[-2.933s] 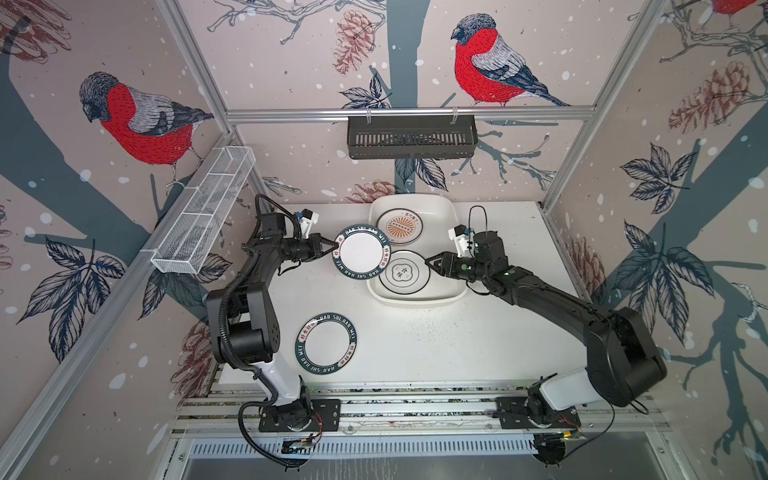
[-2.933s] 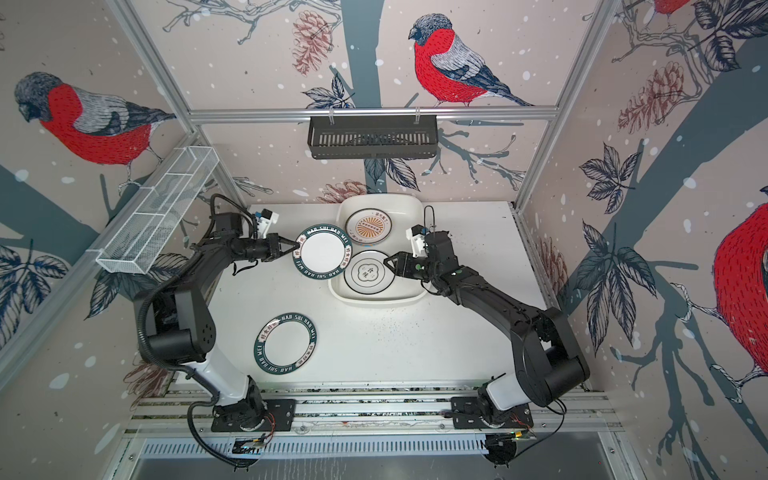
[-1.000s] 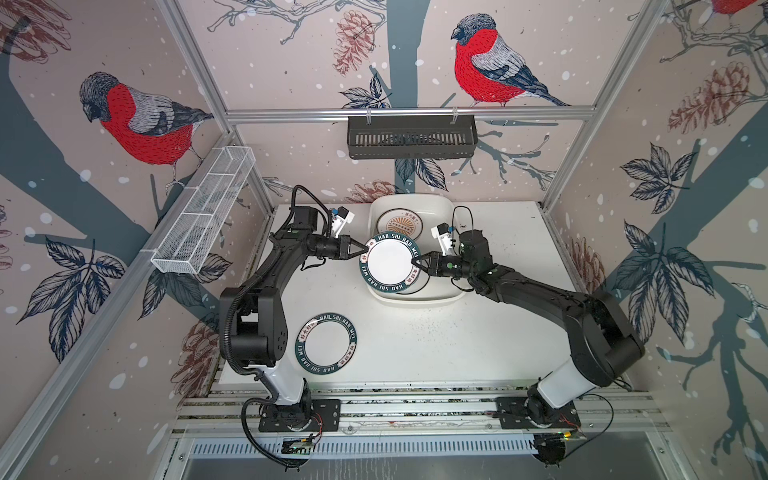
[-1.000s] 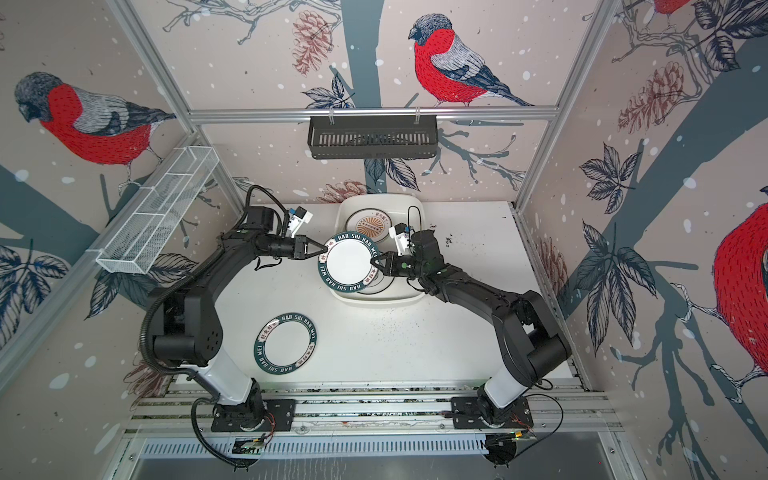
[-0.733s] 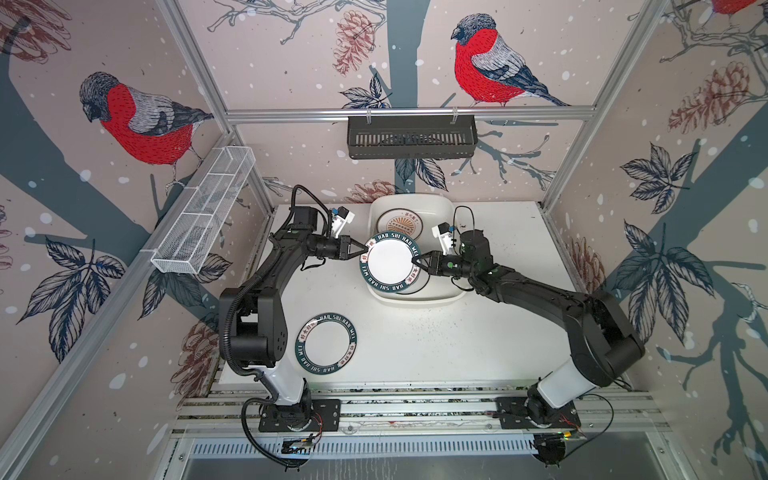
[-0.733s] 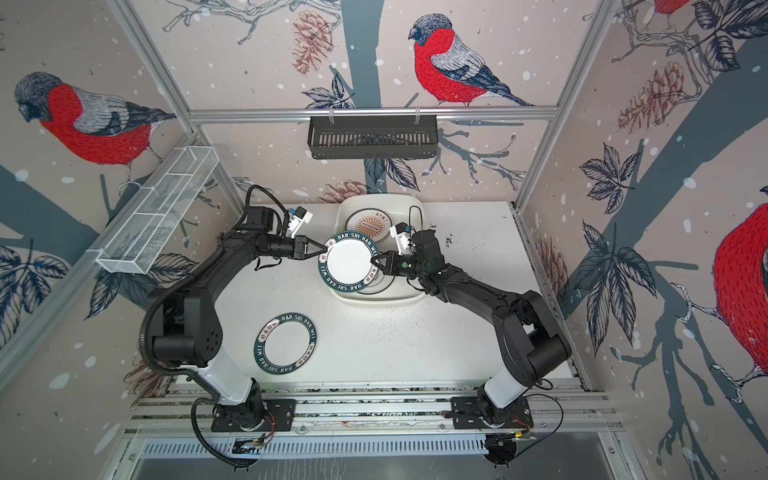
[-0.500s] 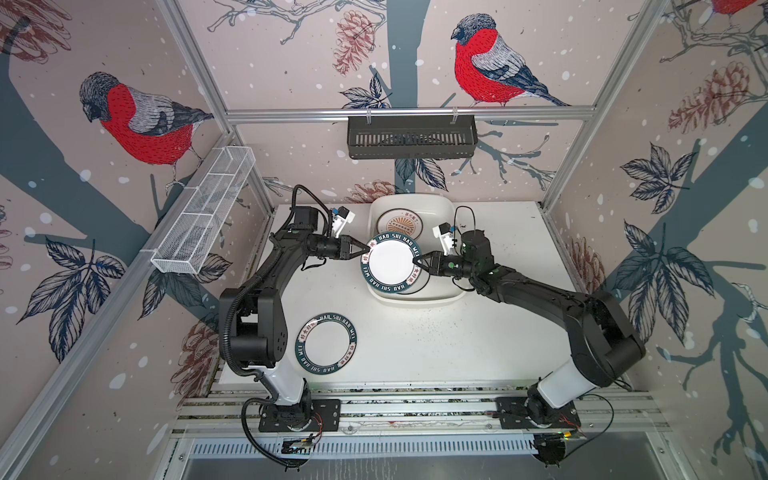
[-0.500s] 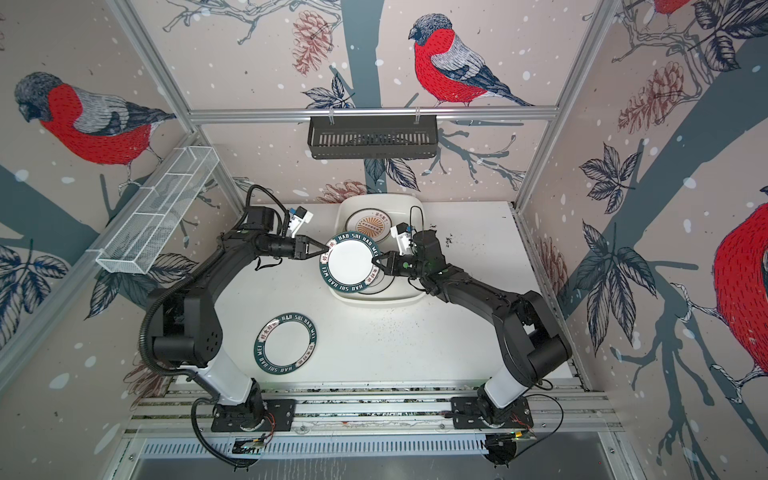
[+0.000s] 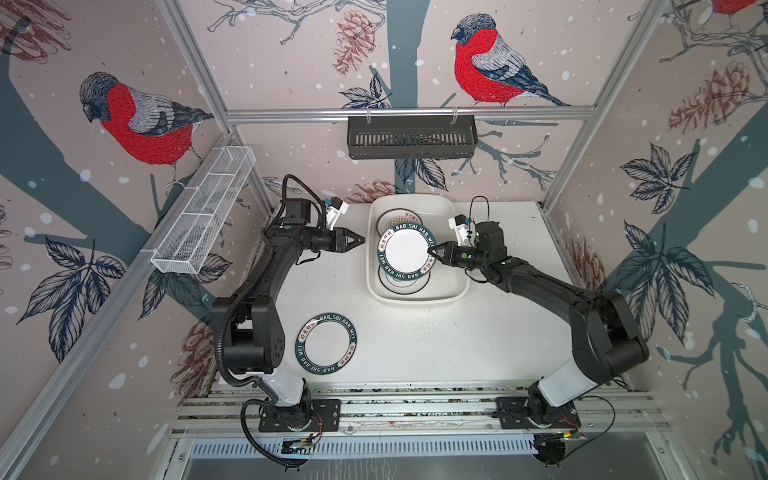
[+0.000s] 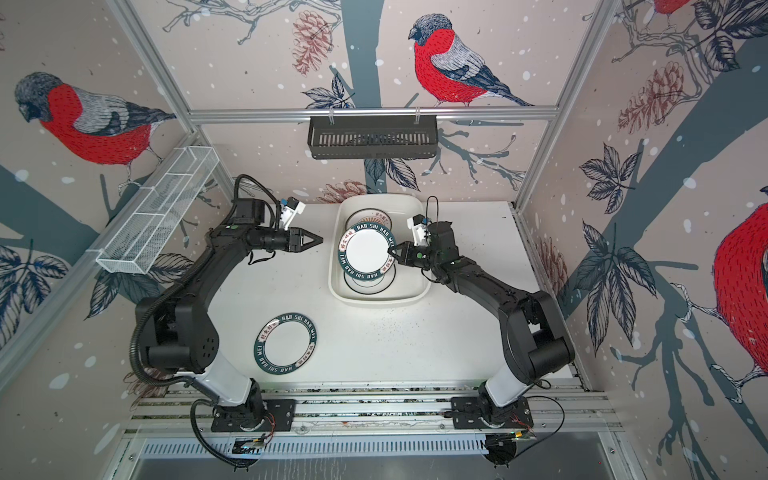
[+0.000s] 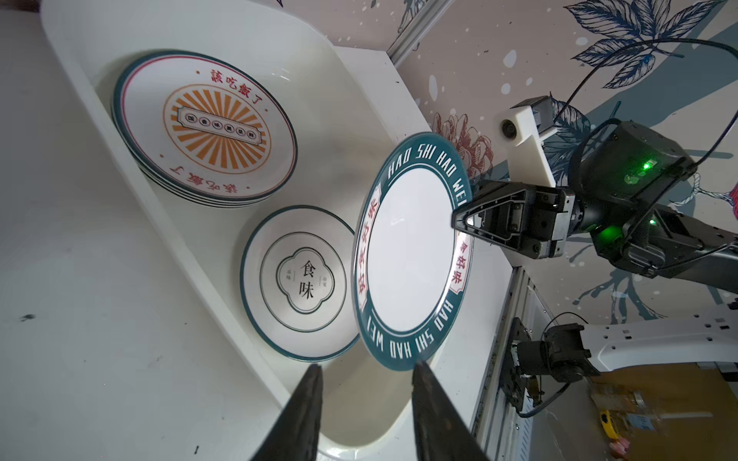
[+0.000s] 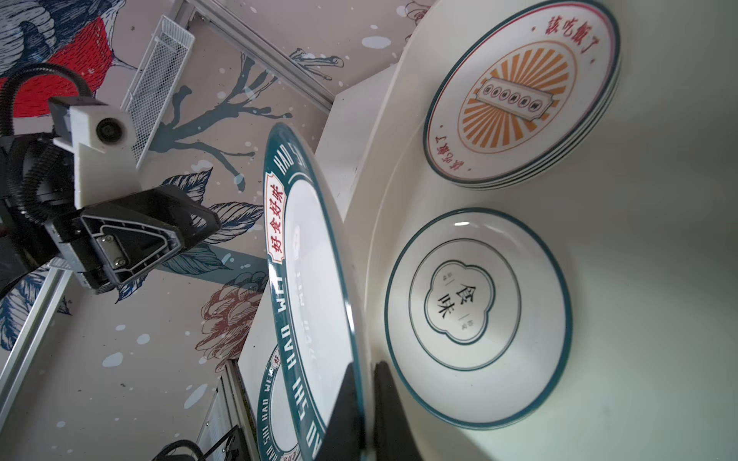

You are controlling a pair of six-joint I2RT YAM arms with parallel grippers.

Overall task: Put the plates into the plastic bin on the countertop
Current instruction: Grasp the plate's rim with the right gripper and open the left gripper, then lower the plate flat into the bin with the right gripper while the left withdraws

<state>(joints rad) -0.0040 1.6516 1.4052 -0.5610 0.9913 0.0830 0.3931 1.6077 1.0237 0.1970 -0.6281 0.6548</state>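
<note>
Top view: R gripper (image 9: 430, 252) pinches rim of lettered plate (image 9: 405, 249) above bin (image 9: 415, 297), over emblem plate (image 9: 403, 286). Step prob. lowering it in; next needs gentle set-down, then release. L wrist: L gripper (image 11: 366, 365) part-open, empty, just short of plate. R wrist: plate glossy, teal rim, white centre.

The white table (image 9: 478, 332), flecked with dark specks, carries two things directly. A cream-white plastic bin (image 9: 417, 300) sits at the far middle, close to the back edge. A plate with a dark lettered rim (image 9: 327, 344) lies flat near the front left, well apart from the bin.
</note>
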